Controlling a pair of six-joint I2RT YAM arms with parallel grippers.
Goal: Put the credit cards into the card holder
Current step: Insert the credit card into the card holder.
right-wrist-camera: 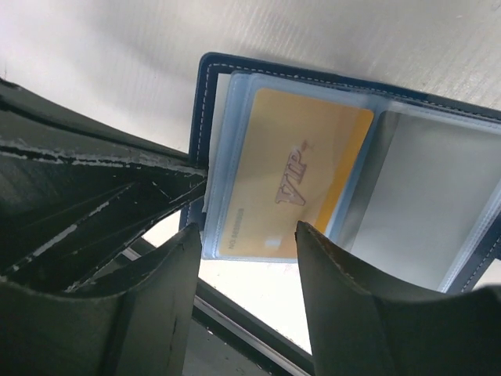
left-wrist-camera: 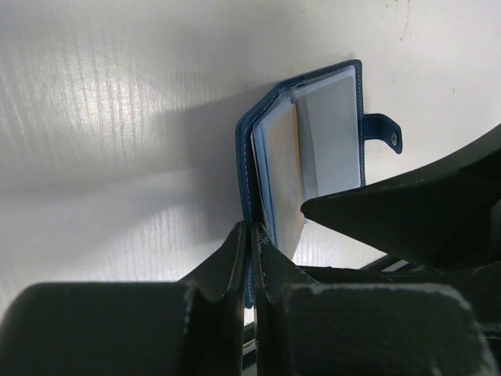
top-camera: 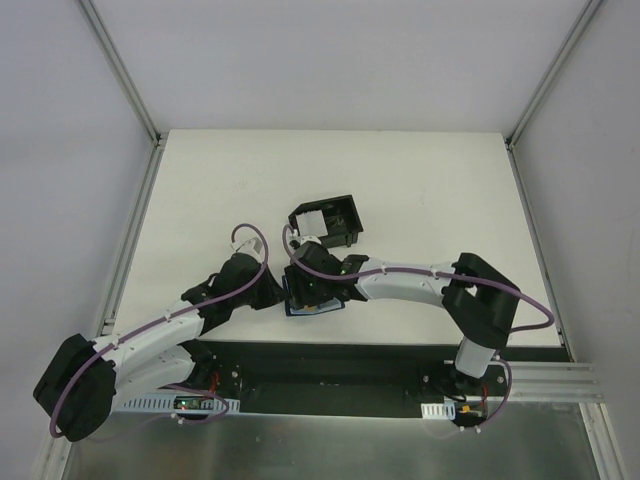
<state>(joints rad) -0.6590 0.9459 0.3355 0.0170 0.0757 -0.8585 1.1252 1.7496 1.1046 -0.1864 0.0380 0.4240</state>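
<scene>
card holder [right-wrist-camera: 203,102] spread on desk [left-wrist-camera: 117,117], gold vip card [right-wrist-camera: 290,172] inside; left hand [left-wrist-camera: 250,235] pinching its cover, right hand [right-wrist-camera: 243,235] fingers apart.

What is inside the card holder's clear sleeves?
A yellow card printed VIP sits in one sleeve of the card holder; the neighbouring sleeve looks empty. Sleeves underneath are covered, and the right end effector hides part of the card's lower edge.

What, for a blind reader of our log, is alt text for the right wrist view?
An open dark blue card holder shows a yellow VIP card in a clear sleeve; the right gripper hovers open at the card's near edge.
</scene>
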